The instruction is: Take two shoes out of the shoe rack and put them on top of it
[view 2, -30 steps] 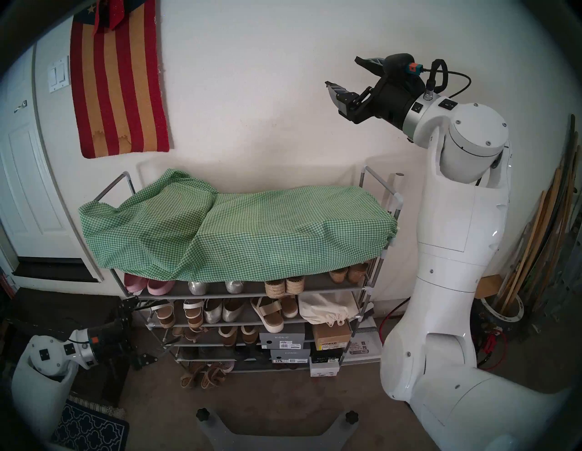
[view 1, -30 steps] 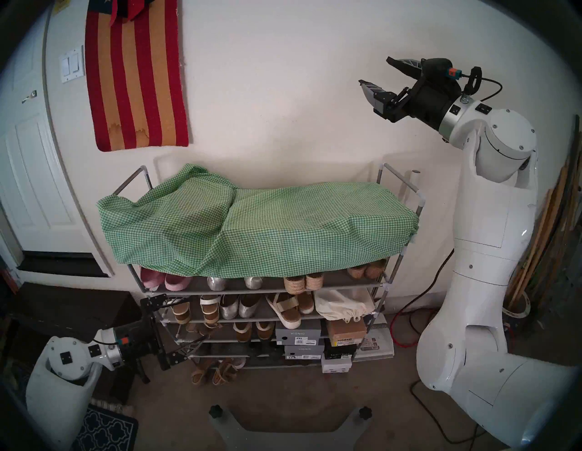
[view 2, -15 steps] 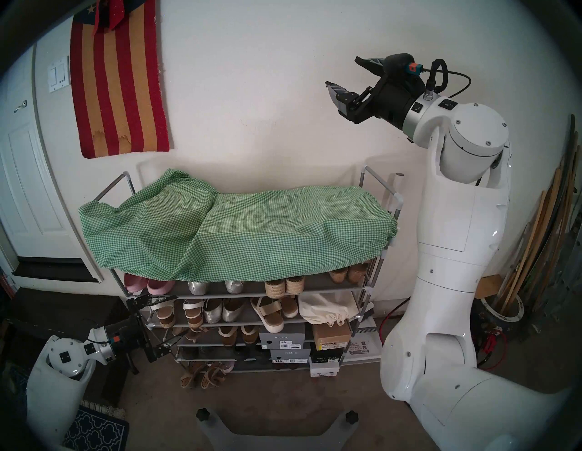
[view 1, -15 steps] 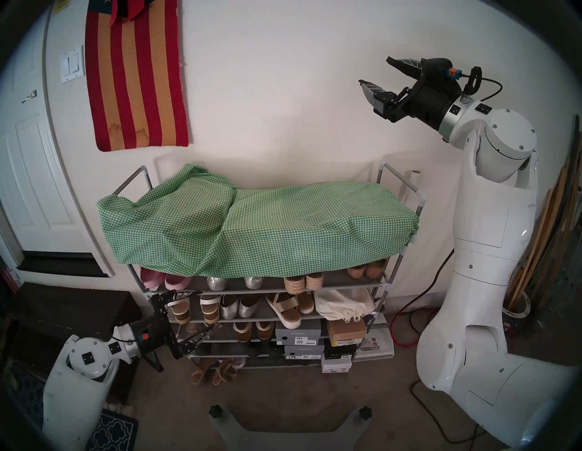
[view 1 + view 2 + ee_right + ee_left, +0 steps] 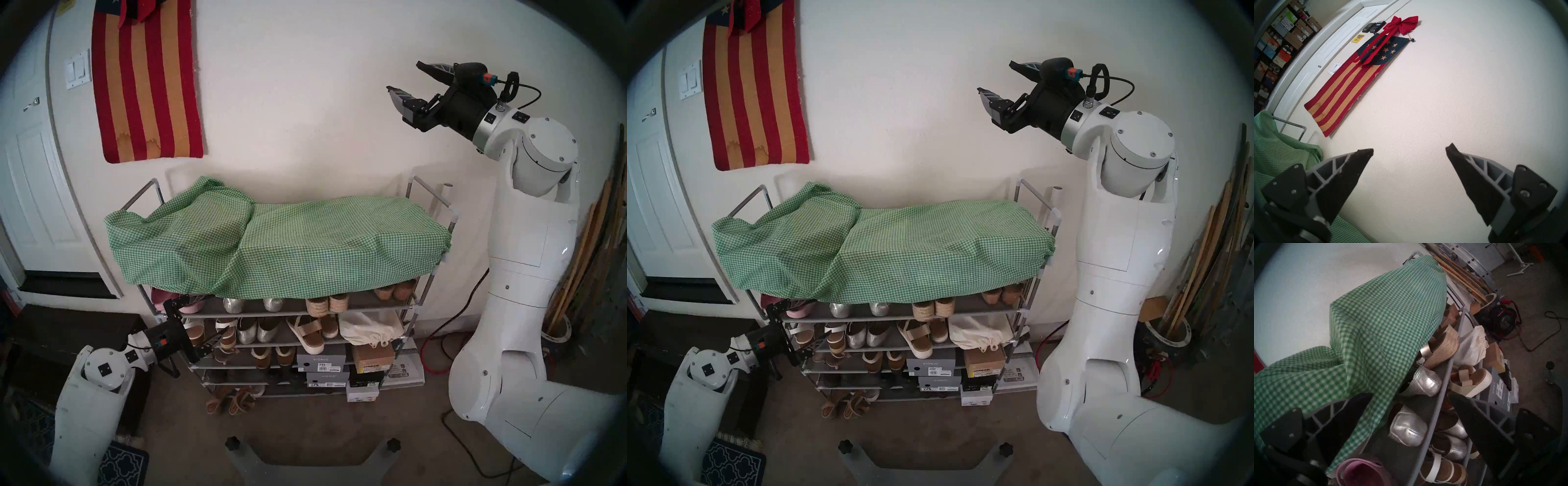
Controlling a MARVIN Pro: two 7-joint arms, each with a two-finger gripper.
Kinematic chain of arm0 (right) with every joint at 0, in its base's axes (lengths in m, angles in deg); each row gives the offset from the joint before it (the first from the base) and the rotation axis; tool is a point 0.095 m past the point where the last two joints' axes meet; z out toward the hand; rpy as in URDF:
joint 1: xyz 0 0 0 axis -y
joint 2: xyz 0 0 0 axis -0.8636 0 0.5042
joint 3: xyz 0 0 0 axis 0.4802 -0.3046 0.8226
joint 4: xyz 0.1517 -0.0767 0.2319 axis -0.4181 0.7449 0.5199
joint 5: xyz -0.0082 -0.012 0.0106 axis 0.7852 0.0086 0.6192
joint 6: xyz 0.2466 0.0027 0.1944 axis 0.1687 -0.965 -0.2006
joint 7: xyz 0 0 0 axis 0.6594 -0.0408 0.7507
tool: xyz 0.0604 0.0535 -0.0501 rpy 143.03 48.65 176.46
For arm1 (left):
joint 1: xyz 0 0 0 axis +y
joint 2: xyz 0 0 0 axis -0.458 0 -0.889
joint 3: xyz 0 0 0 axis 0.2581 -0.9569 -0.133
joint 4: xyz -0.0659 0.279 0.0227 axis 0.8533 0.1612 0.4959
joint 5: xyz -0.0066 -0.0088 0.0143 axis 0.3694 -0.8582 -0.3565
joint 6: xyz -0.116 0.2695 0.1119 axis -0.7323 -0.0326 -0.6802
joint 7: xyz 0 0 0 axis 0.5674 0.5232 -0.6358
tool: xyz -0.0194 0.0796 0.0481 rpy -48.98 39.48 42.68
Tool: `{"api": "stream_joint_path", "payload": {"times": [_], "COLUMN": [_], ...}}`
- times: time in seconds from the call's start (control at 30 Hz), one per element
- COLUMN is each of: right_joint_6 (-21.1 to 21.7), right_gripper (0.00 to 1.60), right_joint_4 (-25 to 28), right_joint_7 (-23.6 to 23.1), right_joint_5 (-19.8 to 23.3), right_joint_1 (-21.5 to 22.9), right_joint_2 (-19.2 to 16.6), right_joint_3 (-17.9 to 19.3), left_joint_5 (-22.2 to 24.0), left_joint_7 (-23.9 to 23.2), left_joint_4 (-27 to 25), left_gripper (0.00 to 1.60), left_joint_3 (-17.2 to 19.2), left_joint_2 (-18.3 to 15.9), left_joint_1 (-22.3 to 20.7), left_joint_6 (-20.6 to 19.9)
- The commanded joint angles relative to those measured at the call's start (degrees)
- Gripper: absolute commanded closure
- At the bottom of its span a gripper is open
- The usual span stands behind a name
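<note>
The grey tube shoe rack (image 5: 291, 312) stands against the wall, its top covered by a green checked cloth (image 5: 271, 244). The two shoes, silver flats, sit heel-out on the shelf just under the cloth (image 5: 232, 304) (image 5: 273, 303). In the left wrist view the farther shoe (image 5: 1423, 383) shows its perforations and the nearer shoe (image 5: 1407, 428) lies in front of it. My left gripper (image 5: 217, 315) (image 5: 1410, 394) is open at the rack's left end, one finger under the cloth's hem, the other below the shelf's front bar (image 5: 1435, 412). My right gripper (image 5: 403, 76) (image 5: 1409, 148) hangs open and empty high near the wall.
Pink slip-ons (image 5: 1359, 473) lie at the shelf's left end beside my left gripper. Plain silver flats (image 5: 256, 332), sandals and a white bag (image 5: 366, 327) fill the tier below. Shoe boxes (image 5: 322, 365) sit lower. A dark bench (image 5: 68, 336) stands left of the rack.
My left arm has swung right, carrying the open gripper in to the shelf under the cloth. The right arm has not moved.
</note>
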Motion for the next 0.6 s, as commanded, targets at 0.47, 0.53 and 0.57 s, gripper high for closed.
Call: {"api": "stream_joint_path", "payload": {"times": [0.47,0.53,0.57], "right_joint_6": [0.01,0.01,0.01], "right_gripper": [0.0,0.0,0.0], "right_joint_4": [0.0,0.0,0.0], "right_joint_7": [-0.03,-0.03,-0.03], "right_joint_5": [0.02,0.02,0.02], "right_joint_1": [-0.06,-0.06,-0.06], "right_joint_2": [0.02,0.02,0.02], "right_joint_3": [-0.03,-0.03,-0.03], "left_joint_5": [5.72,4.92,4.72], "left_joint_7": [-4.06,-4.26,-4.37], "left_joint_4": [-6.22,-5.91,-5.59], "left_gripper": [0.0,0.0,0.0], "left_joint_3": [2.31,2.49,2.57], "left_joint_2": [-1.13,-1.46,-1.45], "left_joint_1": [7.24,7.82,7.99], "left_joint_6": [-1.94,-1.65,-1.47]}}
